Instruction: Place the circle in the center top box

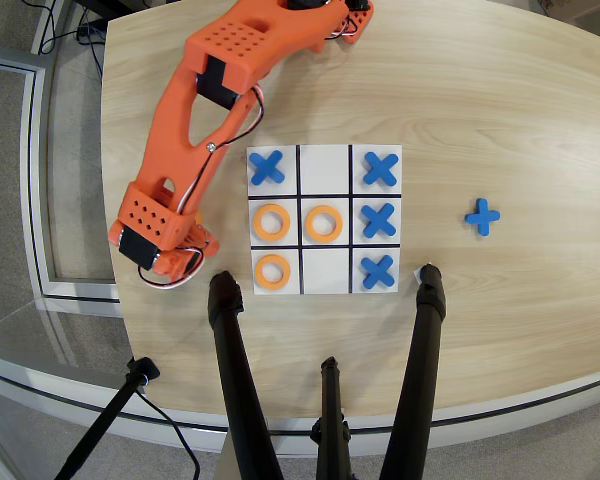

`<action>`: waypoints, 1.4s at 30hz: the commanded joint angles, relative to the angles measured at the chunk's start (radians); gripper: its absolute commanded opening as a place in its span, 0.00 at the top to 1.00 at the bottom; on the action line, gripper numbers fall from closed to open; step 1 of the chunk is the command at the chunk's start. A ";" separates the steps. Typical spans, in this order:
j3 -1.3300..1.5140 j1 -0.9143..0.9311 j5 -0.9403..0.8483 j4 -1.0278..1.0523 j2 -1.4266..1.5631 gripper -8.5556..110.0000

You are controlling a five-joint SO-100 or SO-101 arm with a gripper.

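1. The hand hangs over the counter, left of the board.
2. Whether it grips anything cannot be told.
3. Nearest circle lies mostly hidden under the wrist, off the board.
4. The center top box is bare.

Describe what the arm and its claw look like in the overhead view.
The arm is bright orange printed plastic in chunky segments, two of them with grids of small round holes. Black motor blocks sit at the joints, and thin red, black and white wires loop along it. The claw is orange too; its fingers are mostly hidden under the wrist.
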 commanded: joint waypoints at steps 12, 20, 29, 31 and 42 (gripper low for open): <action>-0.141 0.025 0.051 -0.293 -0.121 0.76; -0.138 0.046 0.002 -0.201 -0.133 0.76; -0.071 0.011 -0.035 -0.089 -0.100 0.76; -0.038 0.003 -0.031 -0.087 -0.078 0.76; -0.002 -0.071 0.123 -0.126 -0.052 0.76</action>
